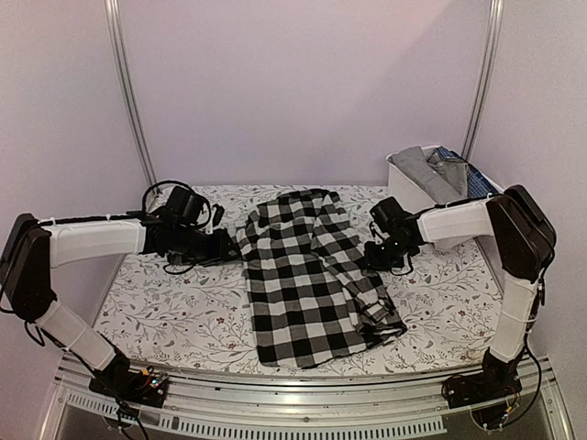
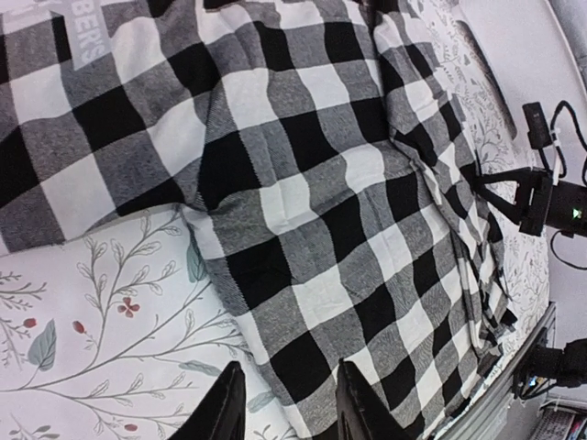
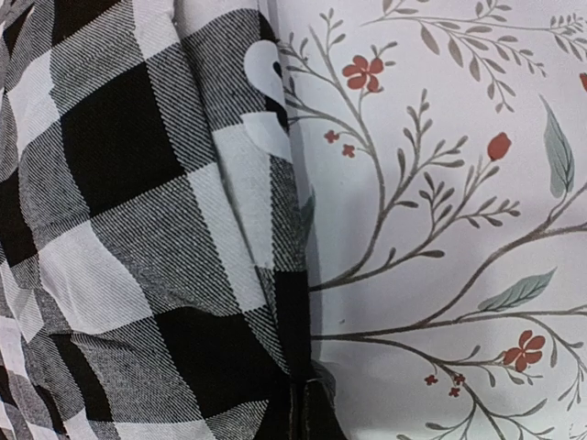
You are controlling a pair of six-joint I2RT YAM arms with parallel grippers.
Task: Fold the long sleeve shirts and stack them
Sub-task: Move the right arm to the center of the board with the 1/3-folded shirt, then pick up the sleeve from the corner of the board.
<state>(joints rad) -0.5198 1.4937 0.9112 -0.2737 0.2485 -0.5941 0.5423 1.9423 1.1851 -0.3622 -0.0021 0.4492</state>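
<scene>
The right gripper (image 3: 303,414) is pinching the shirt (image 1: 307,275) at its right edge, fingers closed on cloth; the left gripper (image 2: 292,394) is hovering half-open over the left edge. The shirt is lying mid-table (image 1: 156,302), so a side fold is probably starting. Next, the left gripper needs a grip. Other shirts (image 1: 442,168) are sitting in the bin (image 1: 401,174), blocking nothing.

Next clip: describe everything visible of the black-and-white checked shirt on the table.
The checked shirt is soft woven cloth in large black, white and grey squares. It lies wrinkled and partly folded on the floral table cover, lengthwise away from the arms, with what looks like a sleeve laid along its right side. The left hand straddles its left edge, fingers apart; the right hand is shut, apparently pinching a fold at its right edge.
</scene>
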